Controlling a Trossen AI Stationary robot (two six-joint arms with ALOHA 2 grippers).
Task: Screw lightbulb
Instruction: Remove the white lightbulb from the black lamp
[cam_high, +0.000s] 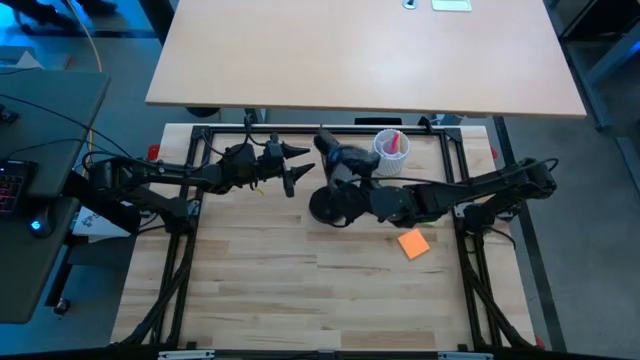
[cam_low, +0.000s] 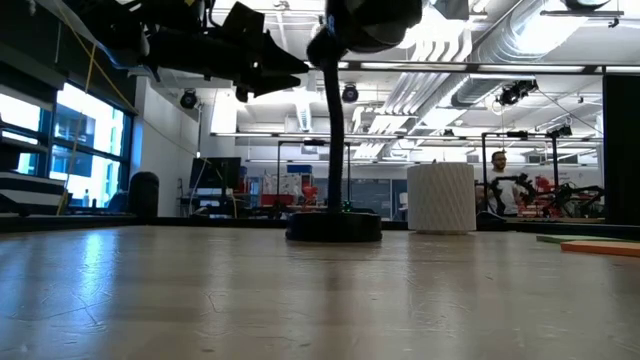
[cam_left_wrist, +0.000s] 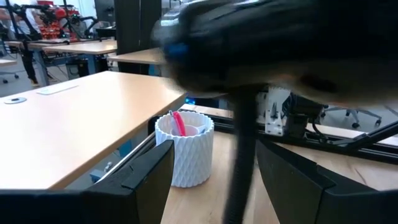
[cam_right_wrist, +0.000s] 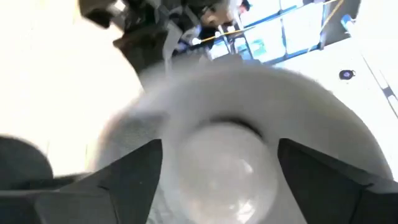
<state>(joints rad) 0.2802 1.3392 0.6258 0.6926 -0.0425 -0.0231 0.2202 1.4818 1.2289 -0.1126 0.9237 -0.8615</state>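
A black desk lamp stands on its round base (cam_high: 328, 207) mid-table, its head (cam_high: 335, 158) held high on a thin neck (cam_low: 335, 130). The white lightbulb (cam_right_wrist: 227, 162) sits inside the lamp shade (cam_right_wrist: 336, 118), seen from the right in the right wrist view. My right gripper (cam_right_wrist: 221, 168) is right of the head (cam_high: 352, 188), open, with one finger on either side of the bulb. My left gripper (cam_high: 297, 168) is open and empty, level, just left of the lamp head; the neck (cam_left_wrist: 241, 155) shows beyond its fingers. My right gripper comes at the lightbulb's rounded end (cam_right_wrist: 186, 155) from the right, pointing nearly level into the shade, one finger on each side of it. Whether the fingers (cam_right_wrist: 134, 171) touch the bulb, I cannot tell.
A white ribbed cup (cam_high: 391, 150) with a red item stands just right of the lamp at the table's far edge; it also shows in the left wrist view (cam_left_wrist: 185, 149). An orange pad (cam_high: 413, 244) lies right of centre. A larger desk (cam_high: 360, 50) stands beyond.
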